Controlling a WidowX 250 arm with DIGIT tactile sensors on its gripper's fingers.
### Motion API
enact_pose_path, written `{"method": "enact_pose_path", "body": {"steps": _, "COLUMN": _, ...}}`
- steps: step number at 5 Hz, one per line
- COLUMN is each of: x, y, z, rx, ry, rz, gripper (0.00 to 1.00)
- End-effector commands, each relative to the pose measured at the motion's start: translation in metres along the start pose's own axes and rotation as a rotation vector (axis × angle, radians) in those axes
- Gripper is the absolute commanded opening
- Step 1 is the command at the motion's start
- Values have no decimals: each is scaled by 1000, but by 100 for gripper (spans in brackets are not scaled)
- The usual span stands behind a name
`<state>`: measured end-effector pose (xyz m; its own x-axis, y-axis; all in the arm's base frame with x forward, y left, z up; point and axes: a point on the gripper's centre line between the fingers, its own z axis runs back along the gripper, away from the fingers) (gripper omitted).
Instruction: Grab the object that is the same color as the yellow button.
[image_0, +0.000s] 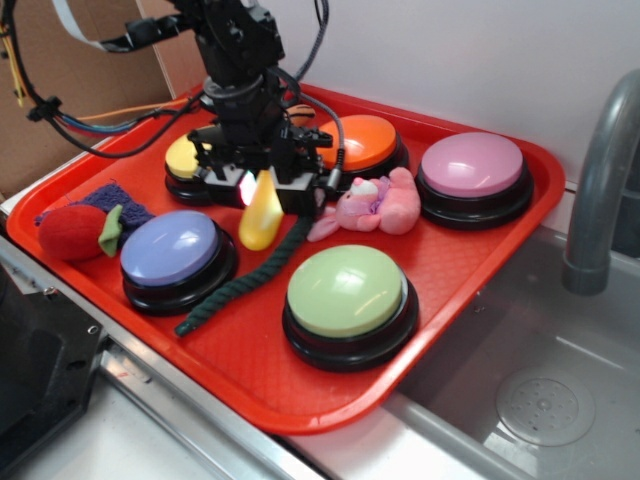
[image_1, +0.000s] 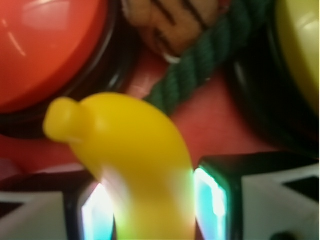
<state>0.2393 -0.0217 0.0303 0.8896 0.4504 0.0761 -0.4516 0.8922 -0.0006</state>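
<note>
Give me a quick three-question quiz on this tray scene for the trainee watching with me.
1. True or false: the gripper is shut on the yellow toy banana.
2. Which button lies nearest the pink plush toy? A) the orange button B) the blue button C) the yellow button
3. Fill in: the dark green rope runs between the blue button and the ____ button.

Key: 1 true; the wrist view shows the banana held between both fingers. 2 A. 3 light green.
</note>
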Motion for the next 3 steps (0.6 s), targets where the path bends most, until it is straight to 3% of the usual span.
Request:
{"method": "enact_pose_path", "body": {"steps": 1, "x": 23, "y": -17, "z": 72, "rx": 45, "ry": -24, "rz": -152, "gripper": 0}}
{"method": "enact_pose_path", "body": {"steps": 2, "x": 18, "y": -19, "z": 102, "rx": 62, "ry": -22, "rz": -208, "gripper": 0}}
{"method": "enact_pose_path", "body": {"steps": 3, "x": 11, "y": -10, "z": 118, "rx": 35, "ry": 14, "rz": -213, "gripper": 0}}
